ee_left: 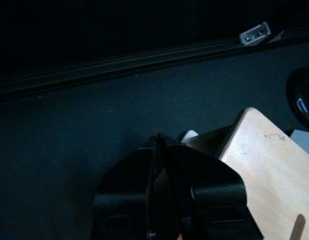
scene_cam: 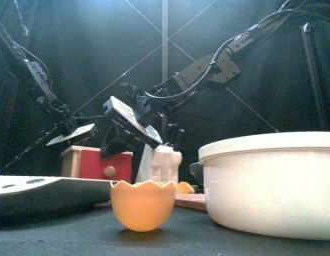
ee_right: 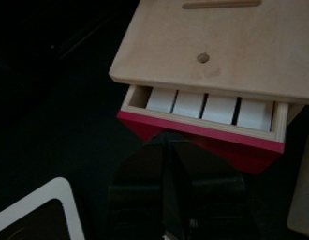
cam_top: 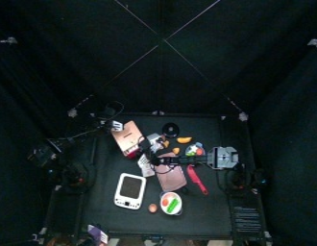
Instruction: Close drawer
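The drawer [ee_right: 207, 133] is a pinkish-tan box [cam_top: 127, 140] with a red sliding part. It stands pulled out in the right wrist view, showing white compartments inside. My right gripper [ee_right: 169, 152] points at the red front with its jaws close together, empty, its tip at or just short of the red panel. My left gripper [ee_left: 166, 155] sits against the side of the tan box [ee_left: 276, 173], jaws together and holding nothing. In the front view the drawer [scene_cam: 88, 160] shows behind the nearer objects, with both arms hanging over it.
A flat white device [cam_top: 129, 189] lies at the front left. An orange egg cup [scene_cam: 141, 205] and a large white bowl [scene_cam: 268, 185] stand near the front edge. Small orange and red objects [cam_top: 187, 144] lie right of the drawer.
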